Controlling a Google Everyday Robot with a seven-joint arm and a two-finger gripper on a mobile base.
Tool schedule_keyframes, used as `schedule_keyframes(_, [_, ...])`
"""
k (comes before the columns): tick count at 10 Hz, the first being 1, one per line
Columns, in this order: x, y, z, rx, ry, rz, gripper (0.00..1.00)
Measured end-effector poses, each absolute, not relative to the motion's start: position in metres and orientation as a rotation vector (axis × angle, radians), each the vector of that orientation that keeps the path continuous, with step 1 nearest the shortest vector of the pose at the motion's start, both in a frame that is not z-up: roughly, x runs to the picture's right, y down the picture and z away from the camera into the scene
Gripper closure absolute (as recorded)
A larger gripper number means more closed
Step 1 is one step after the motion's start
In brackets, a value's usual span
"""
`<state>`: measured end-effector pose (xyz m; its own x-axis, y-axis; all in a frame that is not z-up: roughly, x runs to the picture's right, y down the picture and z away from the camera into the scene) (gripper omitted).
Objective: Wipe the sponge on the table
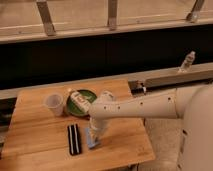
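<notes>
The light-blue sponge (91,140) lies flat on the wooden table (35,135), near the middle of its front half. My gripper (95,132) comes down on the sponge from above and is opening over it, clear of the tabletop. The pale arm reaches in from the right, and its wrist covers the sponge's far end.
A black striped block (74,139) lies just left of the sponge. Behind it a green plate (89,96) holds a white packet, with a pale cup (54,104) to its left. The table's right edge (142,131) is close by. A bottle (187,62) stands on the ledge at right.
</notes>
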<state>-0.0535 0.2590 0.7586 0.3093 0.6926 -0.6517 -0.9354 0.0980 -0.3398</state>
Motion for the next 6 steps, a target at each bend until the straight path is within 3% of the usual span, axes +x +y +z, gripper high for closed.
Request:
schedule_keyframes(3, [-0.051,0.259,0.758,-0.806,0.359,1.256,0.20])
schedule_keyframes(4, [-0.047,0.226,0.719,-0.759,0.276,1.284,0.20])
schedule_keyframes(6, [-0.045,0.211,0.703,-0.752,0.246,1.303,0.20])
